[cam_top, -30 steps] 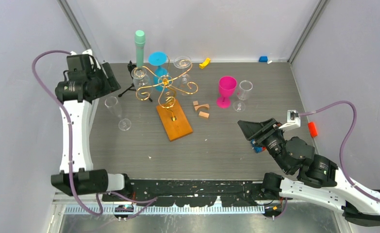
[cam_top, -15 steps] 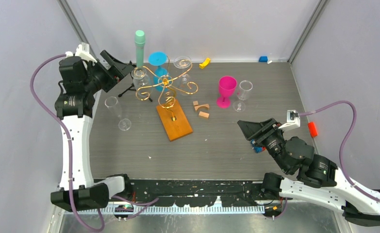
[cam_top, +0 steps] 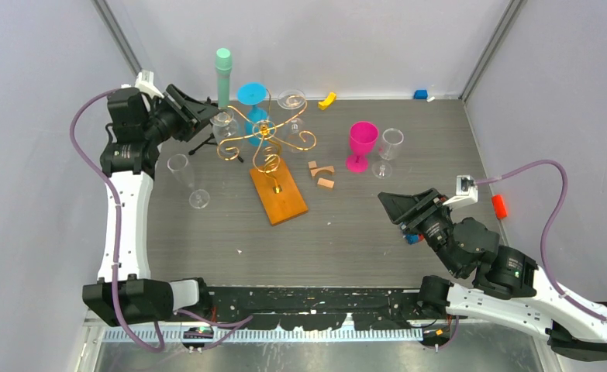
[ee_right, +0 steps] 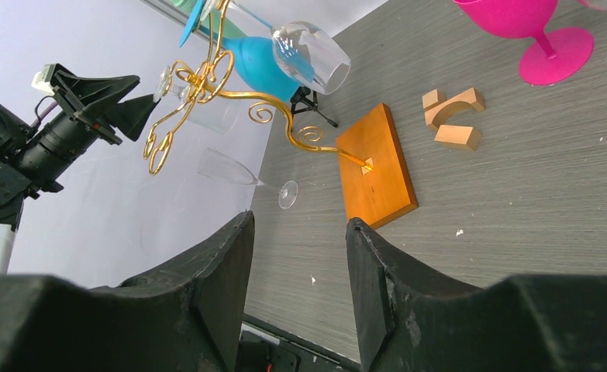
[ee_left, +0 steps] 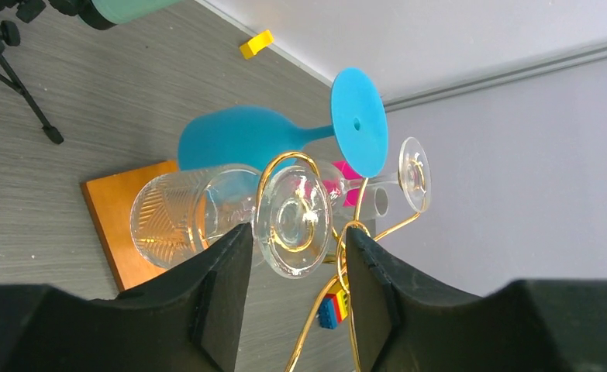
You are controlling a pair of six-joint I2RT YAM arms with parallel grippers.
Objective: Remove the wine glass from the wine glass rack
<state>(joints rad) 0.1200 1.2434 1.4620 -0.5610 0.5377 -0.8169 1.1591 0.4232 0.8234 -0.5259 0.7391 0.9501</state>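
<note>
Fingers (ee_left: 222, 298) of the left gripper (ee_left: 298, 236) stand parted on either side of the clear wine glass (ee_left: 184, 221) foot, not yet clamped, while the glass hangs in a left-hand curl of the wine glass rack (cam_top: 278, 195). Closing here could pinch the gold wire along with the foot. A crooked pull would then likely tip the rack and its blue glass (ee_left: 246, 139); the right gripper (ee_right: 298, 225) sits parted and empty, well apart.

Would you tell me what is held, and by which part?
Nothing yet: the left gripper flanks the foot of the wine glass; the right gripper is empty.
</note>
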